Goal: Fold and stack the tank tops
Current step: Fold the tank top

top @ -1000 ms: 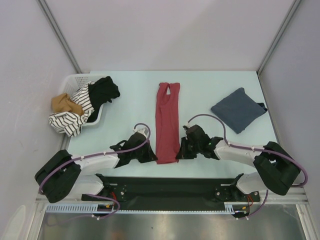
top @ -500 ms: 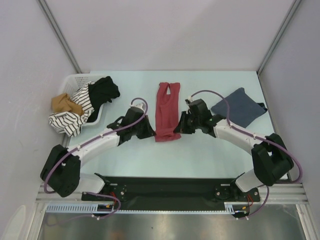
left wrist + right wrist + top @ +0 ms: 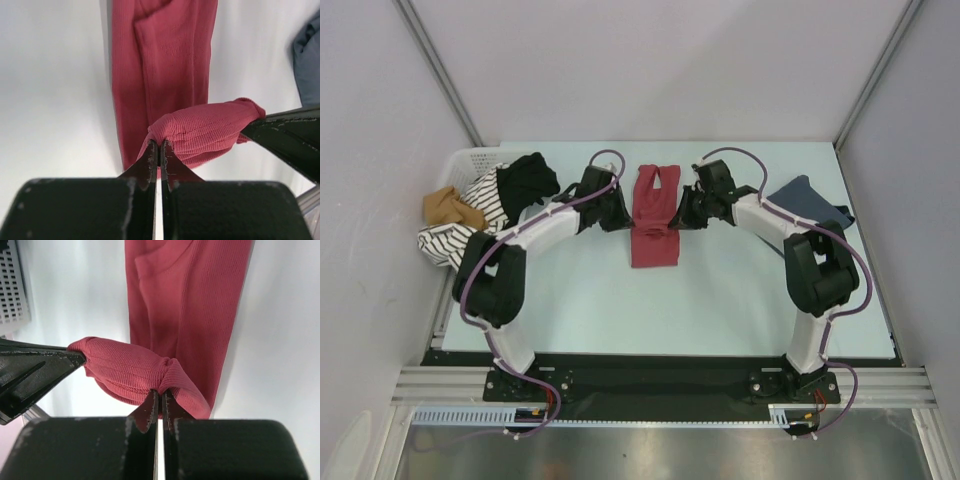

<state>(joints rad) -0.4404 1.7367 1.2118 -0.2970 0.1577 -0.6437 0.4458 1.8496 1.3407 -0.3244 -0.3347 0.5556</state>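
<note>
The brick red tank top [image 3: 654,190] lies lengthwise in the middle of the table, straps at the far end. Its near hem is lifted and doubled back over the body. My left gripper [image 3: 623,220] is shut on the hem's left corner [image 3: 165,131], and my right gripper [image 3: 680,218] is shut on the right corner [image 3: 172,371]. The hem sags between them as a ribbed roll [image 3: 210,130]. The slate blue-grey tank top [image 3: 808,212] lies folded at the right, partly behind my right arm.
A white basket [image 3: 468,158] stands at the far left, with black [image 3: 528,182], striped [image 3: 460,242] and tan [image 3: 448,208] clothes spilling over it. Both arms reach far out across the table [image 3: 720,300]. Grey walls close in the back and sides.
Both grippers have carried the red top's near hem away from the bases towards the straps, folding it over itself. The arms have stretched far forward, and the right arm now covers part of the blue-grey top.
</note>
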